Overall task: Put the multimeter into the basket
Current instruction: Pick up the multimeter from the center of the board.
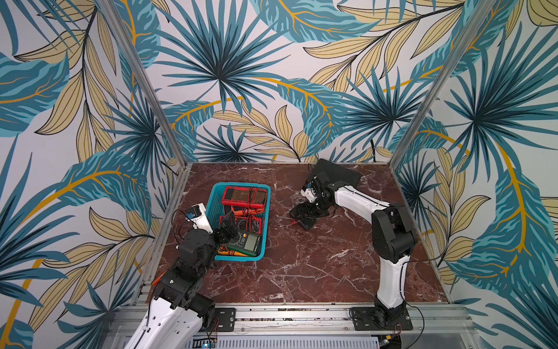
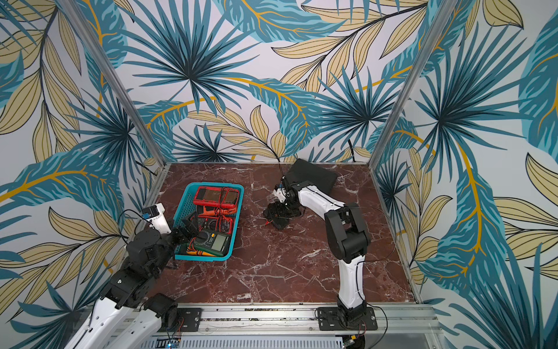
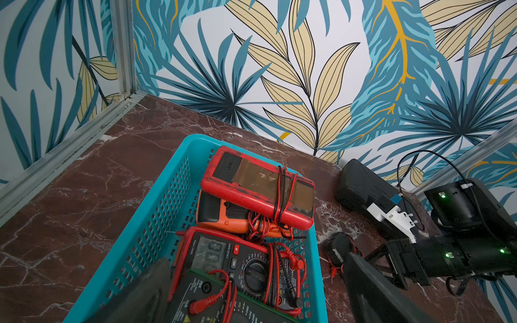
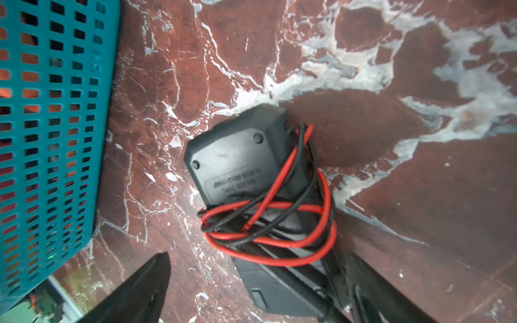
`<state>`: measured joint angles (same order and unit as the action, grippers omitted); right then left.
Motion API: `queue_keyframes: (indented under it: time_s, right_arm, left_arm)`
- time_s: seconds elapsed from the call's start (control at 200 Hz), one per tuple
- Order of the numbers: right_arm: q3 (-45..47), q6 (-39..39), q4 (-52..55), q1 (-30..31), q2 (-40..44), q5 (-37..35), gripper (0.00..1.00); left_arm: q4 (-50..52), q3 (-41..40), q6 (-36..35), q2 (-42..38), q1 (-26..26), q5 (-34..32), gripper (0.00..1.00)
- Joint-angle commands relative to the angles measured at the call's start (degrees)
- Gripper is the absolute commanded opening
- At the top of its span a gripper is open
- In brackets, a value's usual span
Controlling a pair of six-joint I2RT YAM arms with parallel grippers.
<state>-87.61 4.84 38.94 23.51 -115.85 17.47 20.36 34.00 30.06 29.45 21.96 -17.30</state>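
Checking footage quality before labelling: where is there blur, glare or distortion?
Right wrist view: multimeter fairly sharp, basket wall soft, right fingers blurred. Left wrist view: left fingers blurred, glare on the taped red meter. Both top views: sharp, evenly lit.

White link shells [image 1: 392, 281], black joint housings [image 1: 392, 235], thin black cables [image 3: 425, 151], small green lights [image 3: 443, 196].

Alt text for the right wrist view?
A black multimeter, back up and wrapped in red and black leads, lies on the marble table between the fingers of the open right pincer. The teal basket stands beside it, apart.
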Motion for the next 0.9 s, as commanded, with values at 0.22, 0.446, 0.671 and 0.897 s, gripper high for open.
queue_keyframes:
  time_s: [0.22,0.446,0.671,0.897]
  right_arm:
    - [-1.6,-9.7,2.4,3.7,-2.6,-14.1,1.0]
    - [-4.5,-13.8,2.8,5.4,-5.0,-15.7,0.98]
    - [-8.1,-15.9,3.9,6.3,-8.6,-16.9,0.86]
    - [-8.1,-17.3,4.5,6.5,-8.0,-17.8,0.62]
  left_arm:
    - [-1.1,-0.2,0.0,-0.9,-0.3,-0.3,1.0]
    - [-0.7,-0.2,0.0,-0.6,-0.3,-0.4,1.0]
    - [0.0,0.1,-0.3,-0.8,-0.3,-0.9,1.0]
    - [0.3,0.5,-0.4,-1.2,-0.3,-1.5,1.0]
